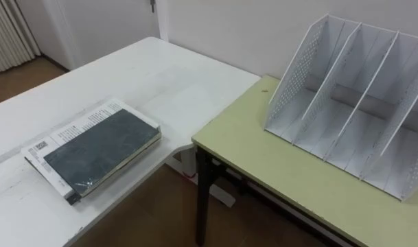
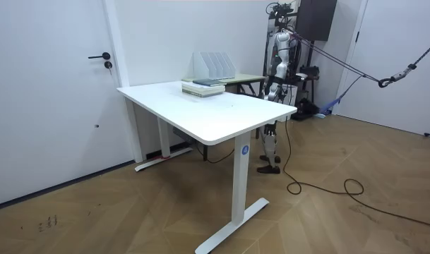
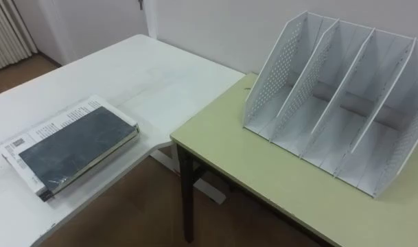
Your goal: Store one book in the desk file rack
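the dark-covered book [image 1: 102,147] lies flat on the white table [image 1: 174,82], at the near left, on top of a larger white-covered book [image 1: 77,122] whose printed edge shows along its far left side. both lie roughly parallel to the table's near edge, and nothing touches them.

to the right, the pale green desk [image 1: 263,171] with dark legs meets the white table's corner. the white file rack [image 1: 353,103] stands on the green desk at the far right, upright, its perforated end wall and sloping dividers splitting it into side-by-side slots that open toward the near left. rack and books are well apart, with a gap of brown wooden floor [image 1: 147,213] showing between the two tables lower down.

in the room view the robot stands at the far side of the white table, beside the green desk. its left hand [image 2: 271,89] and right hand [image 2: 289,83] sit low by its body, too small there to tell how the fingers are set or whether they hold anything.
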